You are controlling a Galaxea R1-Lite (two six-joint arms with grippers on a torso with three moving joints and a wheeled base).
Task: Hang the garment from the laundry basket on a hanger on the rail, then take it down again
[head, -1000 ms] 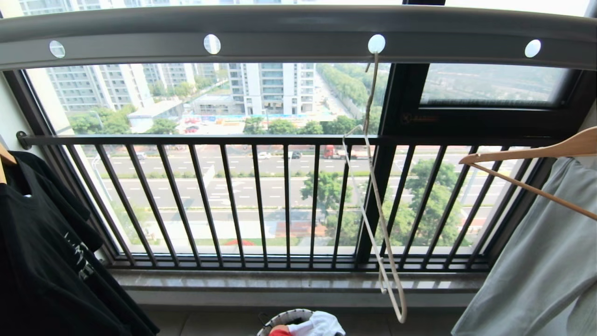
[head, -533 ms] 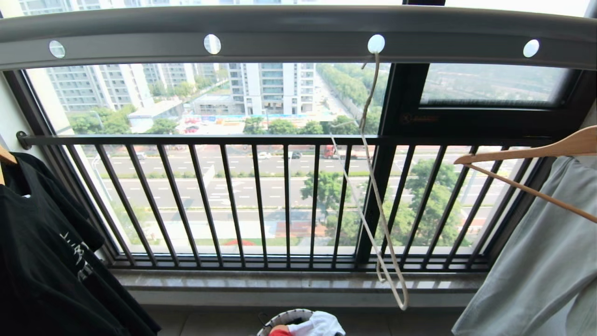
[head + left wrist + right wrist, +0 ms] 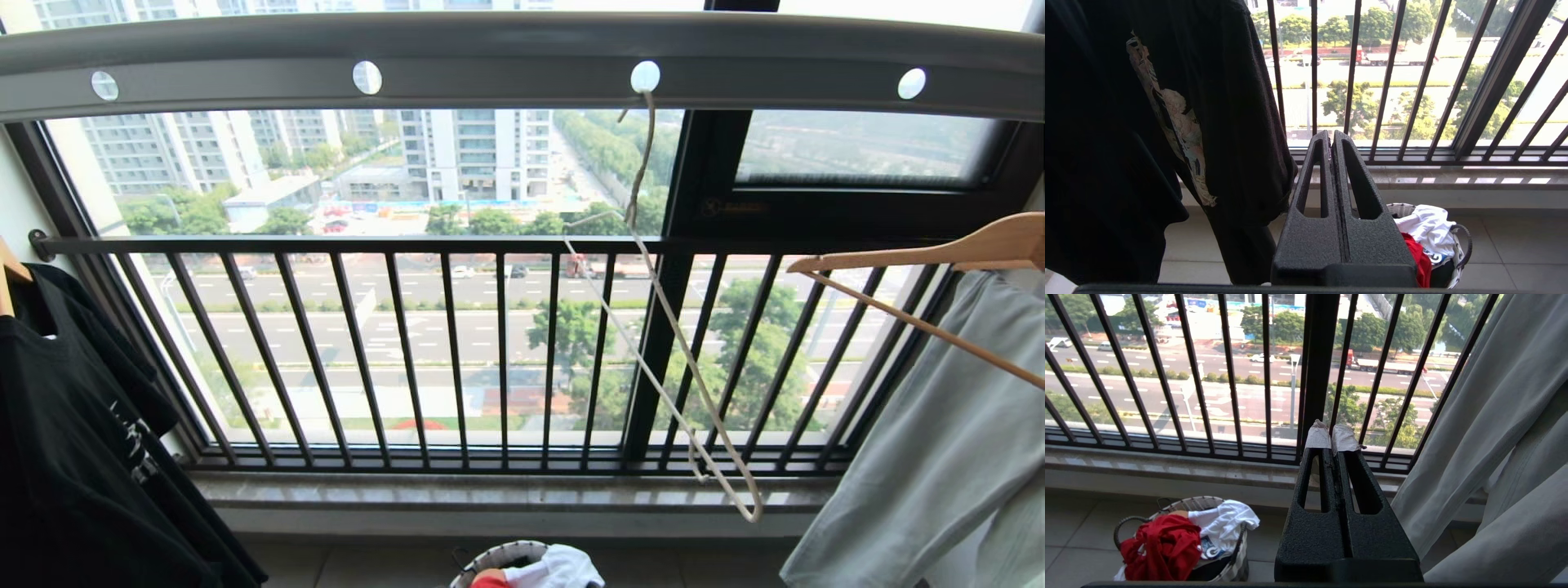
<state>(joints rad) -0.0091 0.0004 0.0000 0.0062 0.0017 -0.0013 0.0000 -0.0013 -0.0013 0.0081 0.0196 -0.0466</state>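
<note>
Left end effector (image 3: 1332, 136) closed, basket (image 3: 1459, 249) w/ red garment (image 3: 1417, 261)

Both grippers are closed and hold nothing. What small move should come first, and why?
Probably open the right gripper and lower it toward the red garment, which lies in the laundry basket; the wire hanger on the rail hangs bare. The left gripper is parked, shut.

We see a black printed T-shirt (image 3: 73, 457) hanging at the far left and a pale grey garment (image 3: 931, 482) on a light wooden hanger (image 3: 922, 257) at the far right. Between them a dark window railing (image 3: 457, 245) with vertical bars fronts the glass, above a stone sill (image 3: 506, 494). Beyond it we see apartment blocks, trees and a wide road. Below, a crumpled white garment (image 3: 1222, 522) lies in the laundry basket.
</note>
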